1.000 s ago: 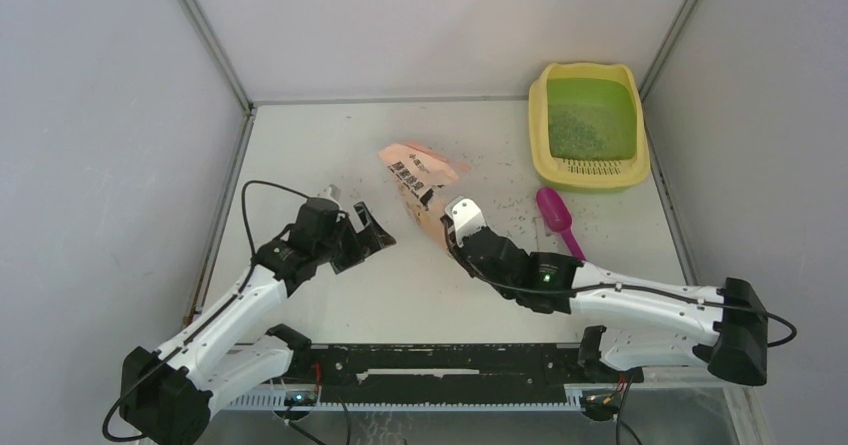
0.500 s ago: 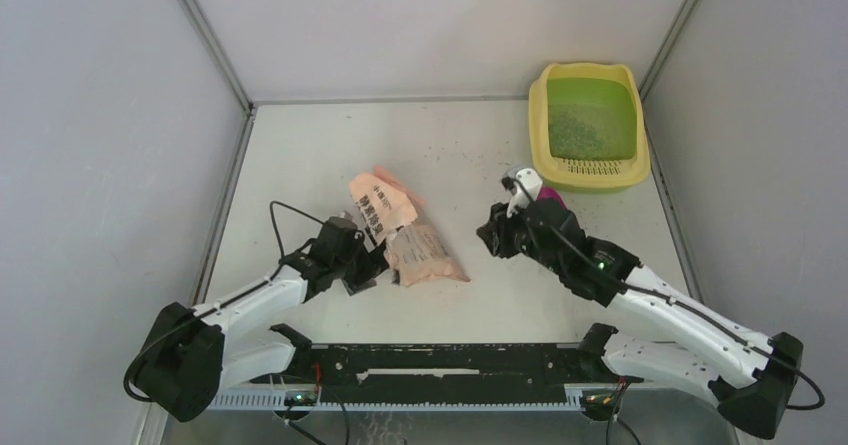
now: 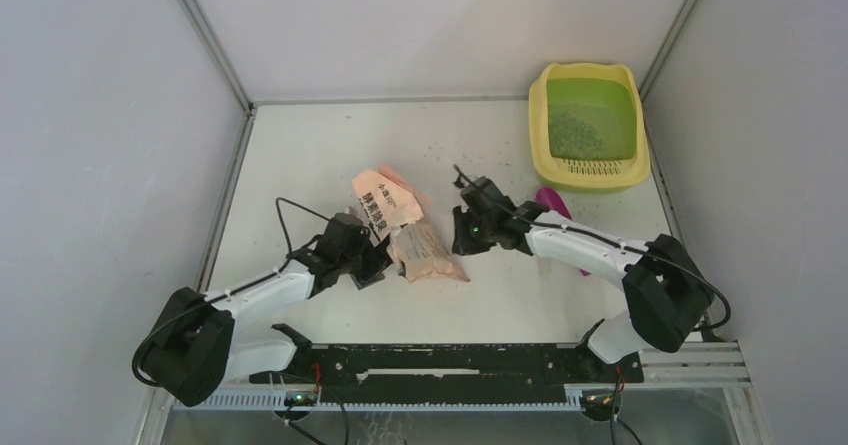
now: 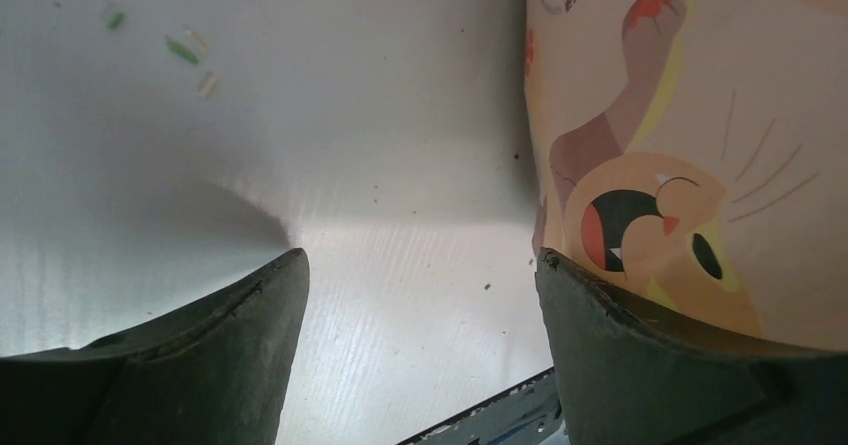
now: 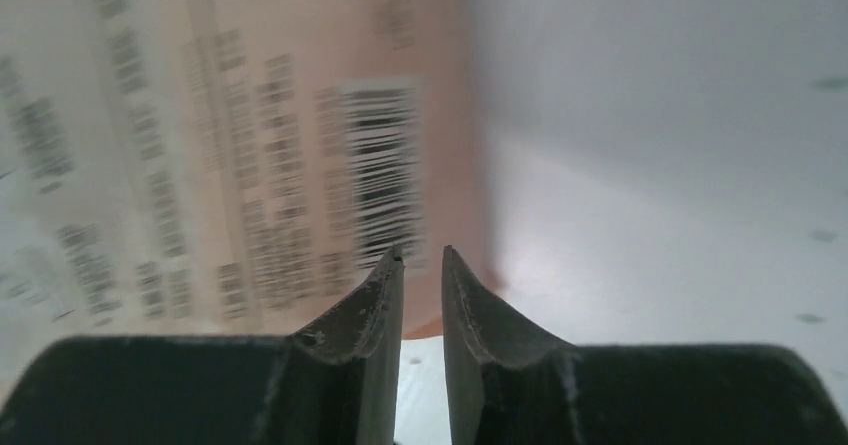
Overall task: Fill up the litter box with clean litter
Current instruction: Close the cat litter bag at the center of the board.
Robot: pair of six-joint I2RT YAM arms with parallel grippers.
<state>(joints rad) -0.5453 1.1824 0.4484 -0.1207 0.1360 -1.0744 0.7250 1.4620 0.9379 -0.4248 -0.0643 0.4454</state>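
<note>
Grey walls close in a white counter [image 3: 320,165], and the litter box [image 3: 538,115] sits pushed into the far right corner, its slotted step facing the arms. Only a thin patch of litter [image 3: 572,130] covers the green basin, so the filling looks far from done. More granules are strewn over the counter between box and bag [image 3: 415,245].

That bag lies flat on its side near the middle, crumpled, within reach of both arms. In that pose it cannot pour, which is probably why both arms have gathered at it, one on each side. The scoop [image 3: 552,203] lies just in front of the box, partly hidden by the right arm [image 3: 590,250], with nothing holding it.

The left arm [image 3: 270,290] reaches in low from the left. Its jaws stand wide apart with bare counter between them. In the wrist view one finger [image 4: 680,365] sits right at the bag's printed side, though contact cannot be judged. That wide spread suits taking in the bag's bulk.

The right jaws, just right of the bag, are drawn close with a thin slit between them and nothing caught in it; the barcode panel fills the left half of the view behind. A narrow stance like that would suit pinching a thin edge of the bag. Neither arm has hold of it yet.
</note>
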